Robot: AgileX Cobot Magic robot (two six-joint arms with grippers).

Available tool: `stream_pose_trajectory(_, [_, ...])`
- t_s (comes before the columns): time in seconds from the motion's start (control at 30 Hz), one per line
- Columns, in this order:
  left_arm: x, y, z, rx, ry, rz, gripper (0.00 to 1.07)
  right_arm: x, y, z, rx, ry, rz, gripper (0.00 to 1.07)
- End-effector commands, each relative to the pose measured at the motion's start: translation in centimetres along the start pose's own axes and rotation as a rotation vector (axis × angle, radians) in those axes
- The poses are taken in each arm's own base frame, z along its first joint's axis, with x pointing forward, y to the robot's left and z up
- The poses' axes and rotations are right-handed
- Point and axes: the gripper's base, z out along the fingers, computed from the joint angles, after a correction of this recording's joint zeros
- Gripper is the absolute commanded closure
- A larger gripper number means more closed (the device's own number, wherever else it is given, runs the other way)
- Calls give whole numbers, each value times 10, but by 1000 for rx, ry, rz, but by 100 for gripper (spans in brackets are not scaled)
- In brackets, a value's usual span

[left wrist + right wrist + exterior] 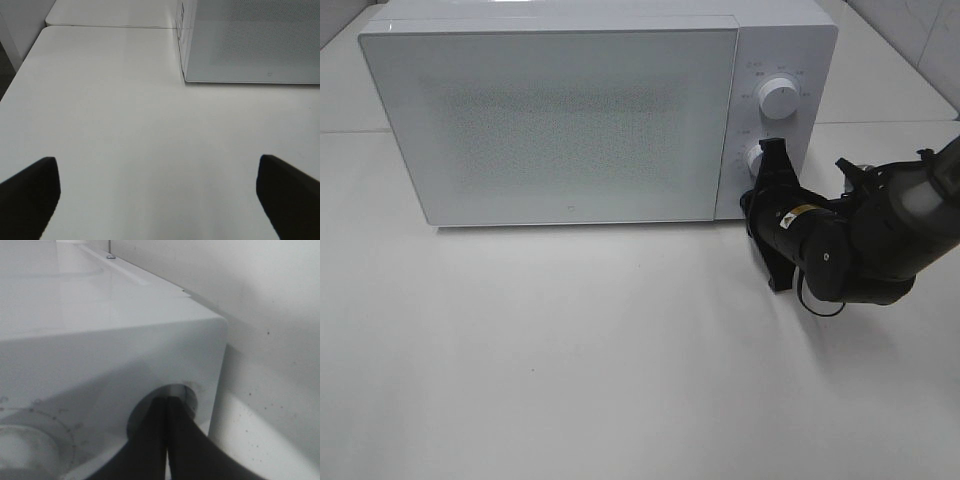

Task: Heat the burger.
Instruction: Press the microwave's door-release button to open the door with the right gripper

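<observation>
The burger is out of view. The white microwave [560,120] stands at the back of the table with its frosted door closed. My right gripper [772,150] is shut, and its tips rest against the lower knob [754,157] of the control panel. In the right wrist view the two dark fingers [155,440] lie pressed together and end at that knob [189,394]. My left gripper [157,170] is open over bare tabletop, a little short of the microwave's front corner [187,75]. Nothing sits between its fingers. It does not appear in the exterior high view.
The upper knob [778,97] sits above the right gripper; the right wrist view shows its tick marks [30,445]. White tabletop [570,360] stretches in front of the microwave. More white tabletop lies behind the microwave's right side.
</observation>
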Motion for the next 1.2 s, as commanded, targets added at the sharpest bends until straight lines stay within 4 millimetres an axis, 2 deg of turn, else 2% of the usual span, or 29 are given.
stream_pose_trajectory(0.03, [0, 0, 0, -1, -4, -8, 6, -11, 37, 10, -224, -52, -8, 107])
stream_pose_trajectory(0.67, [0, 0, 0, -1, -4, -8, 6, -10, 33, 9, -150, -12, 3, 107])
stream_pose_trajectory(1.2, [0, 0, 0, -1, -4, -8, 6, -11, 15, -6, -19, 9, -3, 107])
